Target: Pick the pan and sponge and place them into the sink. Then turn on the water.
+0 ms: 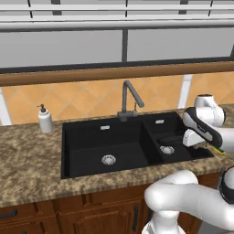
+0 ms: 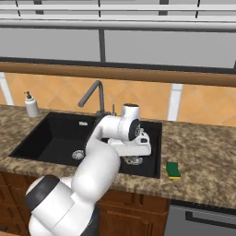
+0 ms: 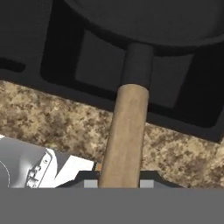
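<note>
In the hand view my gripper (image 3: pixel 118 181) is shut on the pan's light wooden handle (image 3: pixel 124 135). The handle runs up to the round black pan (image 3: pixel 144 17), which lies over the smaller right basin of the black sink (image 1: pixel 91 137). My hand (image 1: pixel 192 136) hovers at the right basin's near right corner. The green and yellow sponge (image 2: pixel 173 169) lies flat on the counter just right of the sink, apart from my gripper; a sliver of the sponge (image 1: pixel 219 150) peeks out behind my arm. No stream runs from the dark faucet (image 1: pixel 130 98).
A white soap dispenser (image 1: pixel 45 119) stands on the speckled granite counter (image 1: pixel 27 169) left of the sink. The faucet rises behind the divider between the basins. A tiled wall and a wooden ledge close off the back. The large left basin holds only its drain (image 1: pixel 108 159).
</note>
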Motion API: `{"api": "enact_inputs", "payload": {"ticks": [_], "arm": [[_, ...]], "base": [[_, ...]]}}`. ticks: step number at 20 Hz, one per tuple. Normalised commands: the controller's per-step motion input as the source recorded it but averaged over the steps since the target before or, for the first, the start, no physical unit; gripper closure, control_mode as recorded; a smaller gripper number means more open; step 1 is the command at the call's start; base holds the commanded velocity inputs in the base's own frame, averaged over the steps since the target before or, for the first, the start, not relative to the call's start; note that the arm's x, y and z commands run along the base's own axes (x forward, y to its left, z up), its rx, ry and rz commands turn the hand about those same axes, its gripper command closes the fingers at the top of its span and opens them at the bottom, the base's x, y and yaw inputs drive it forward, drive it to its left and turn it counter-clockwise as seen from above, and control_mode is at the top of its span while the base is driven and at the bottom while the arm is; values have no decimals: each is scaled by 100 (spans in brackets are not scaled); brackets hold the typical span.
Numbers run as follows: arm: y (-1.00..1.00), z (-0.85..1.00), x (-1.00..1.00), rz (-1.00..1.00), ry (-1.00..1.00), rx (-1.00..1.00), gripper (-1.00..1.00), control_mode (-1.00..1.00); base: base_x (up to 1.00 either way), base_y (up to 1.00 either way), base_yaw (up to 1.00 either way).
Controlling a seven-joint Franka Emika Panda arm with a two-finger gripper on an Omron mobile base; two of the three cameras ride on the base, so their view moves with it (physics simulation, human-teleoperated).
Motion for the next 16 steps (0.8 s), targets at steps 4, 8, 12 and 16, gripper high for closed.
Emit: {"api": "enact_inputs", "payload": {"ticks": [4, 8, 12, 16], "arm": [[100, 16, 0, 20, 0, 0, 100, -100], [87, 8, 0, 17, -5, 0, 100, -100], [66, 19, 0, 17, -22, 1, 100, -100], [31, 20, -17, 12, -25, 3, 100, -100]], "base": [[0, 0, 0], [0, 0, 0], [0, 0, 0], [0, 0, 0]]}}
